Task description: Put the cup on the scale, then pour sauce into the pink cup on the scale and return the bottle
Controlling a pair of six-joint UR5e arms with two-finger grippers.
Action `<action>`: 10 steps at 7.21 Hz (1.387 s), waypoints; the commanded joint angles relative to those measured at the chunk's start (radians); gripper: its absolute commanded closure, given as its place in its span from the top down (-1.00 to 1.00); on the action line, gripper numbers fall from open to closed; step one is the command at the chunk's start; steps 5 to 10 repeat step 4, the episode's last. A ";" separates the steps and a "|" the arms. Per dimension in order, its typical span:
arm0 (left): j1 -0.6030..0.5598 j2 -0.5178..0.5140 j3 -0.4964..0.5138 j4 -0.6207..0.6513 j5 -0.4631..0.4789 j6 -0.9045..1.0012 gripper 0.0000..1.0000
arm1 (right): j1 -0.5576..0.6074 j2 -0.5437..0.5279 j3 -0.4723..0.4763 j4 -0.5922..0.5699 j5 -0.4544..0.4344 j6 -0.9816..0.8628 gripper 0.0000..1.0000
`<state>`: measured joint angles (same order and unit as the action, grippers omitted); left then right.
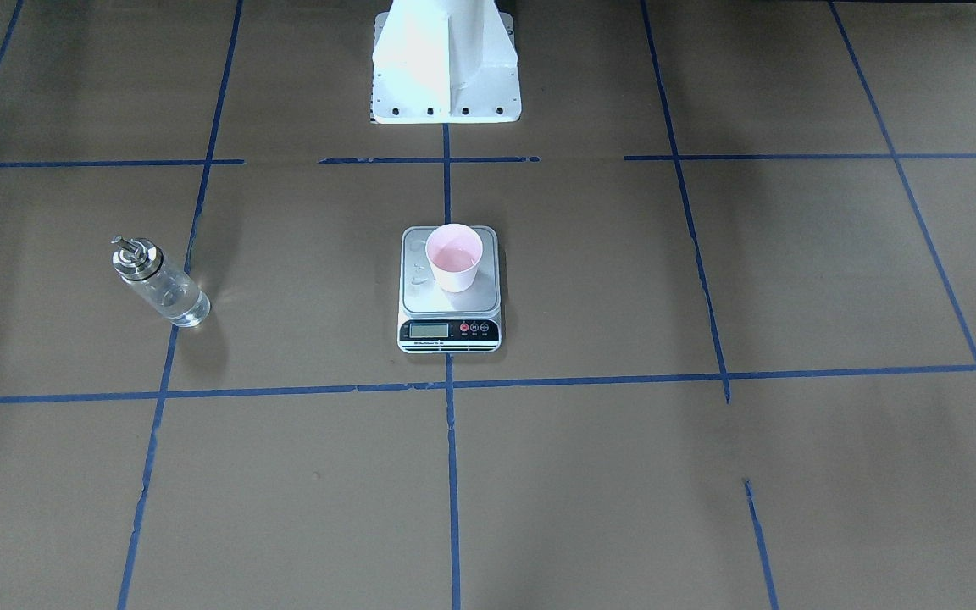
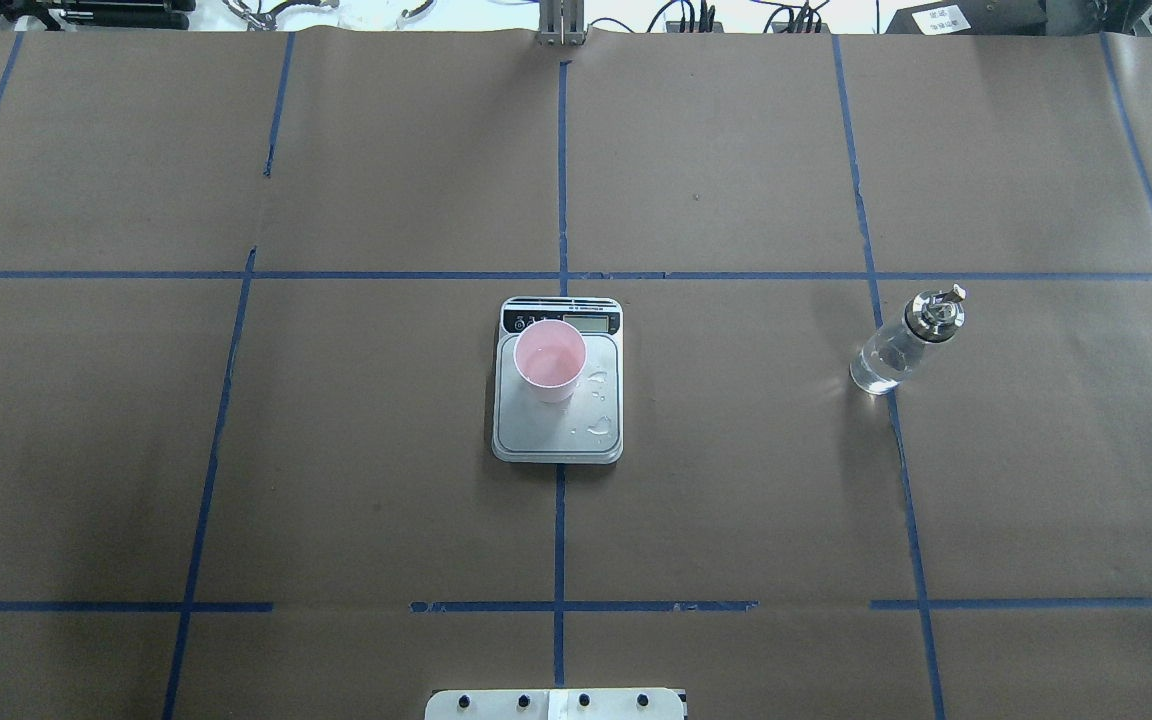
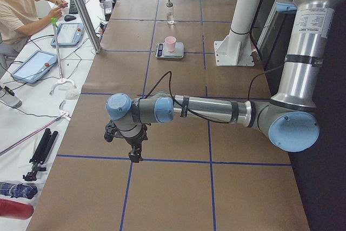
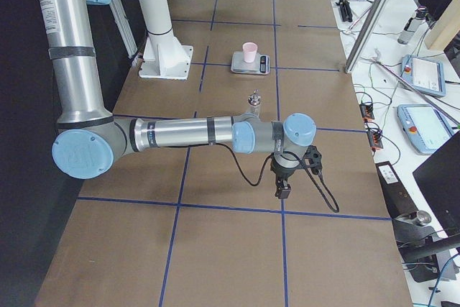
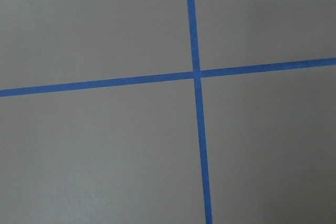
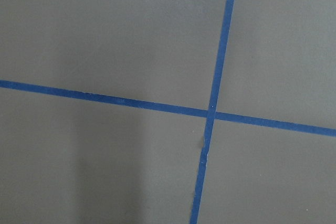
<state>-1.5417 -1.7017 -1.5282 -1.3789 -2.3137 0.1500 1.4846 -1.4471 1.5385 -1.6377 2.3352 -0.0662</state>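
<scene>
Left gripper [image 3: 134,154] lower centre-left, right gripper [image 4: 282,190] frame centre, I can't tell either's jaws | pink cup [image 2: 550,358] on scale [image 2: 557,440], frame centre | glass bottle [image 2: 898,345] upright mid-right; I'd judge smooth, breakable, grip body under collar

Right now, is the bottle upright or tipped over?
Upright. The bottle stands on its base, top end up, apart from the scale.

The brown paper worktop [image 2: 736,450] bears a grid of blue tape lines [image 2: 561,170]. The small tapered cup [image 2: 549,360] is pale pink, and the flat kitchen scale [image 2: 546,430] is silver-grey with a white rim and black front strip. The clear glass bottle [image 2: 886,355] has a shiny silver collar.
</scene>
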 commanded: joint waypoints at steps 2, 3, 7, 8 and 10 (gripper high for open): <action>0.003 -0.015 0.002 -0.008 -0.004 -0.004 1.00 | 0.002 -0.016 -0.026 0.007 0.007 -0.014 1.00; 0.003 -0.038 0.026 -0.008 -0.004 -0.015 1.00 | 0.000 -0.038 -0.015 0.012 0.027 -0.015 1.00; 0.003 -0.070 0.072 -0.034 -0.004 -0.013 1.00 | 0.002 -0.041 0.011 0.016 0.035 -0.014 1.00; 0.003 -0.070 0.072 -0.034 -0.004 -0.013 1.00 | 0.002 -0.041 0.011 0.016 0.035 -0.014 1.00; 0.003 -0.070 0.072 -0.034 -0.004 -0.013 1.00 | 0.002 -0.041 0.011 0.016 0.035 -0.014 1.00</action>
